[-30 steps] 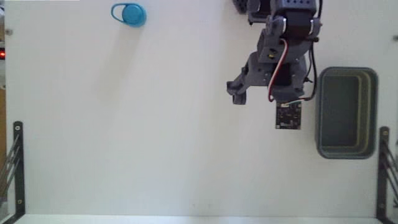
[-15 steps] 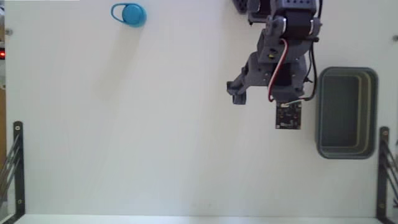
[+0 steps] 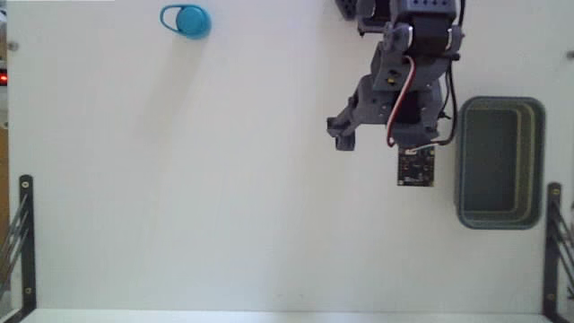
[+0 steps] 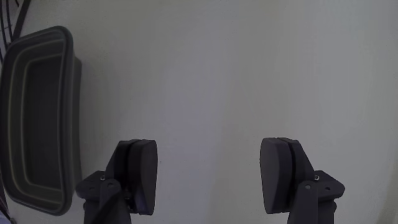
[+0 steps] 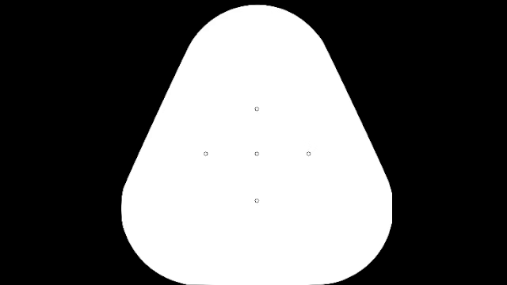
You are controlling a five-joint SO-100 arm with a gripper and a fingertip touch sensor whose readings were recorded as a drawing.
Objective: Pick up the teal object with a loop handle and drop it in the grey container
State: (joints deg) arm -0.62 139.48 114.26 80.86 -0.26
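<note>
The teal object with a loop handle (image 3: 186,20) lies on the white table at the far top left of the fixed view, with its loop pointing left. The grey container (image 3: 536,161) stands at the right edge and looks empty. My gripper (image 3: 372,135) hangs over bare table just left of the container and far right of the teal object. In the wrist view the gripper (image 4: 208,152) is open, both dark fingers (image 4: 138,174) wide apart with nothing between them. The container (image 4: 73,112) shows at that view's left; the teal object is out of view there.
The arm's base (image 3: 417,13) sits at the top edge of the fixed view. Black metal brackets stand at the lower left (image 3: 25,233) and lower right (image 3: 553,238) table edges. White tabletop (image 3: 224,179) spreads between the arm and the teal object.
</note>
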